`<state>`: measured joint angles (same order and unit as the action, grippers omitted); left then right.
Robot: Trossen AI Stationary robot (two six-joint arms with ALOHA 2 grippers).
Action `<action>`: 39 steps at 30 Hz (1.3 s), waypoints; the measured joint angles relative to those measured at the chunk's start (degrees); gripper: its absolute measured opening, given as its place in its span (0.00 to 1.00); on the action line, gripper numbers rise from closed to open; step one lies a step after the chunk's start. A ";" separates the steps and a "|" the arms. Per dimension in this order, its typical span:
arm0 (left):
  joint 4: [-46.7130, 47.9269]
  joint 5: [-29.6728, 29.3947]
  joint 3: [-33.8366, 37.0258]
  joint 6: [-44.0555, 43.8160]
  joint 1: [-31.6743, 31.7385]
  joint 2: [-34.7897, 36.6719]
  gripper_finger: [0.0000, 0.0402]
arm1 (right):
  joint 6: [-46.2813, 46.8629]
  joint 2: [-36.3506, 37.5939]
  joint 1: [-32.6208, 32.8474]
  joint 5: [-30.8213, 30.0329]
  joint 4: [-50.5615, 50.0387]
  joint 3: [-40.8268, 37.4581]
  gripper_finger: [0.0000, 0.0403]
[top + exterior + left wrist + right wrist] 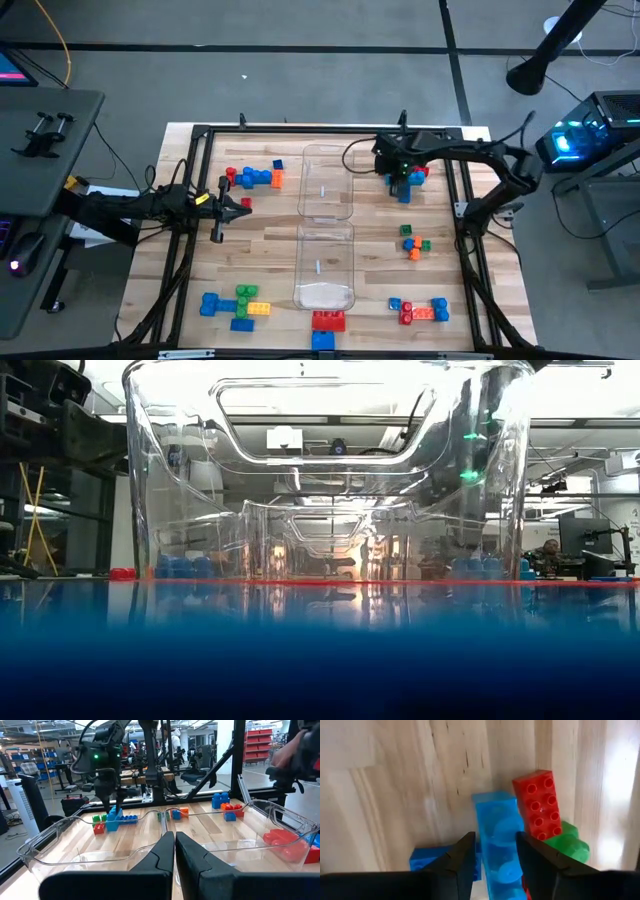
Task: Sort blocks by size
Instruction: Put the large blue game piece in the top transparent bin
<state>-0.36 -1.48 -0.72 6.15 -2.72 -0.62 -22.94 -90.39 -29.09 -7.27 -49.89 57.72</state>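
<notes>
My right gripper (pixel 404 180) stands over a cluster of blocks at the table's far right and is part open over a long blue brick (pixel 497 845). A red brick (pixel 540 805), a green brick (pixel 568 846) and another blue brick (pixel 427 857) lie on the wood beside it. The left wrist view shows this gripper (pixel 111 802) too, with the blue brick (pixel 113 821) below it. My left gripper (pixel 244 207) is shut and empty, level above the table left of the far clear bin (pixel 327 180). My right gripper has its two fingers open at the two long sides (pixel 481 851) of the blue brick. The fingers come from above, pointing down. The brick is flat below the fingers, at the cluster; whether it is clear of the table I cannot tell.
Two clear bins, far (pixel 150 851) and near (pixel 325 265), stand in the table's middle. Block groups lie at far left (pixel 255 178), near left (pixel 235 303), near middle (pixel 327 322), near right (pixel 420 310) and middle right (pixel 413 243). A black frame (pixel 200 135) borders the table.
</notes>
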 joint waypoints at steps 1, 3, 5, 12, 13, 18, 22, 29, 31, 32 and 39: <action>-0.02 0.00 -0.01 0.00 0.00 0.00 0.01 | -0.02 -0.62 0.38 -0.82 0.15 0.09 0.35; -0.02 -0.01 -0.01 0.00 0.00 -0.01 0.01 | -0.09 -1.85 0.94 -2.66 0.66 0.05 0.35; -0.01 0.00 -0.01 0.00 0.00 0.00 0.01 | -0.04 -2.88 1.12 -3.06 0.67 0.00 0.35; -0.02 -0.02 -0.01 0.00 0.00 0.00 0.01 | 1.47 -3.80 0.54 0.00 -1.62 1.22 0.38; -0.02 -0.04 0.01 0.00 0.00 0.00 0.01 | 1.51 -3.80 0.49 0.53 -1.66 1.22 0.39; -0.02 -0.02 0.00 0.00 0.00 0.00 0.01 | 0.11 -3.80 0.51 0.90 -0.80 1.22 0.48; -0.02 -0.02 -0.01 0.00 0.00 -0.02 0.01 | -3.80 -3.80 0.51 0.86 0.11 0.74 0.54; -0.01 -0.02 0.00 0.00 0.00 -0.01 0.01 | -6.69 -3.80 0.59 1.31 3.32 -4.73 0.56; -0.02 -0.02 -0.01 0.00 0.00 0.00 0.01 | -6.74 -3.80 0.74 1.31 5.19 -5.78 0.56; -0.02 -0.02 -0.01 0.00 0.00 0.00 0.01 | -6.56 -3.80 0.86 1.30 5.85 -5.99 0.55; -0.02 -0.02 0.00 0.00 0.00 -0.01 0.01 | -5.54 -3.78 2.52 -4.44 5.89 -5.38 0.32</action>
<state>-0.38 -1.50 -0.72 6.15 -2.72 -0.63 -28.48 -94.17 -26.57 -11.70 -43.99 52.33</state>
